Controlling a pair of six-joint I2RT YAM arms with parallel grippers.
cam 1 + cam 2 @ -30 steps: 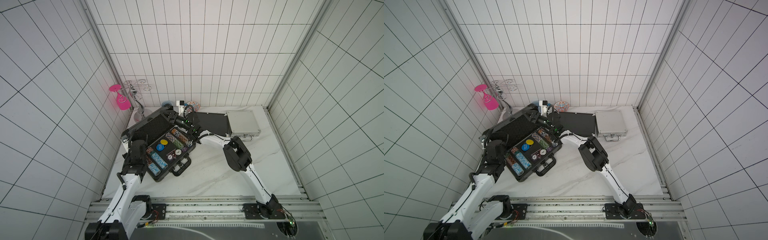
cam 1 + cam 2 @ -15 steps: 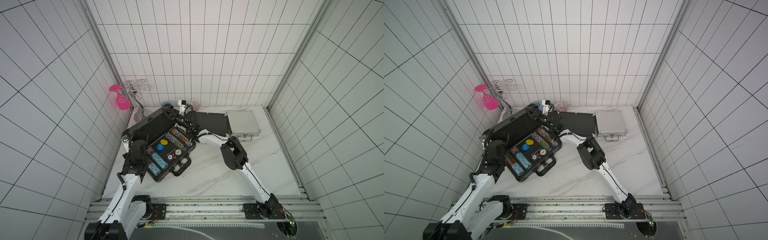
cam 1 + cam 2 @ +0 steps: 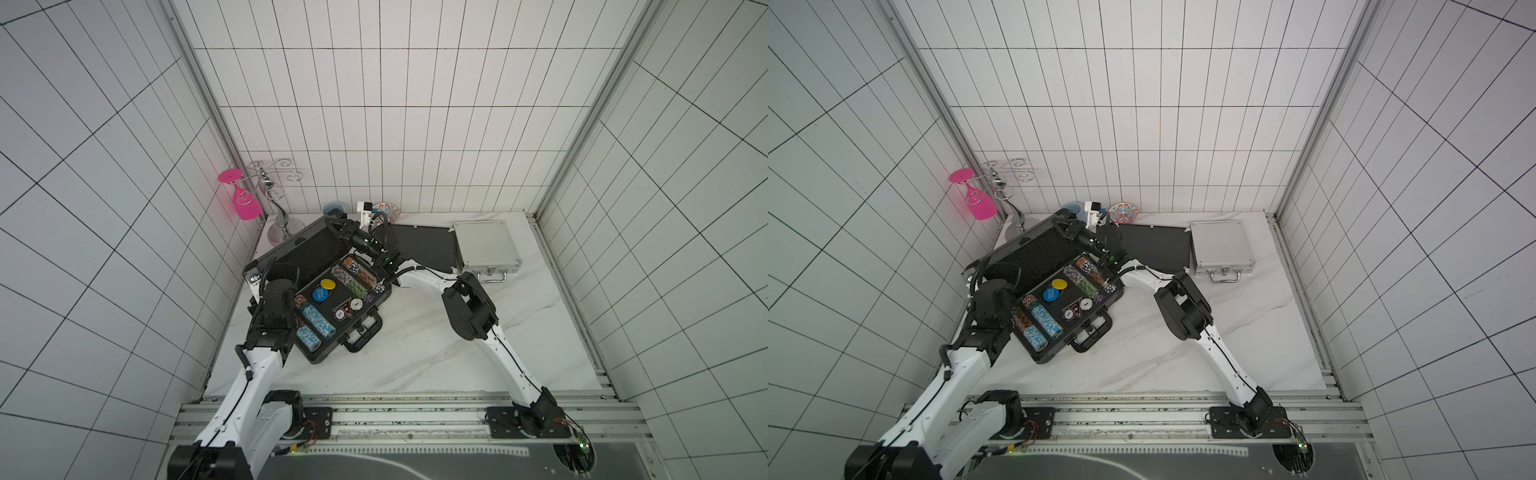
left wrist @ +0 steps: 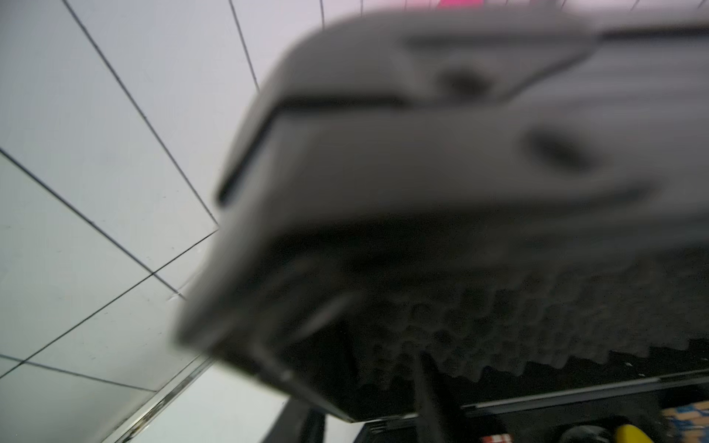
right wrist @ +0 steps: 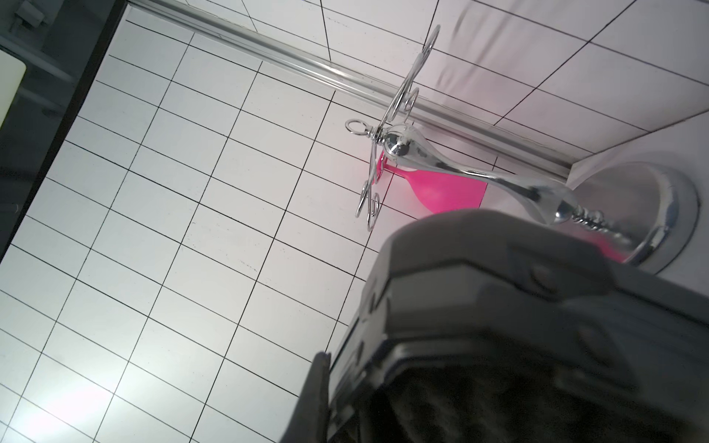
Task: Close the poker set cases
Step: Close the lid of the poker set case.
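Poker set cases, three: large black case (image 3: pixel 332 309), left of centre, open, lid (image 3: pixel 307 253) raised, chips (image 3: pixel 316 321) in black foam; medium black case (image 3: pixel 424 249) and small silver case (image 3: pixel 484 247), both shut, side by side at centre. White marble counter (image 3: pixel 415 357), white-tiled walls. At the lid's two corners, left gripper (image 3: pixel 262 279) and right gripper (image 3: pixel 338 227); the left is partly open; how far the right is open cannot be told.

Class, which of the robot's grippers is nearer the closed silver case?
Right. The right gripper is at the lid corner of the chip-filled black case nearest the silver case. The left gripper is at the lid's opposite corner, farther away.
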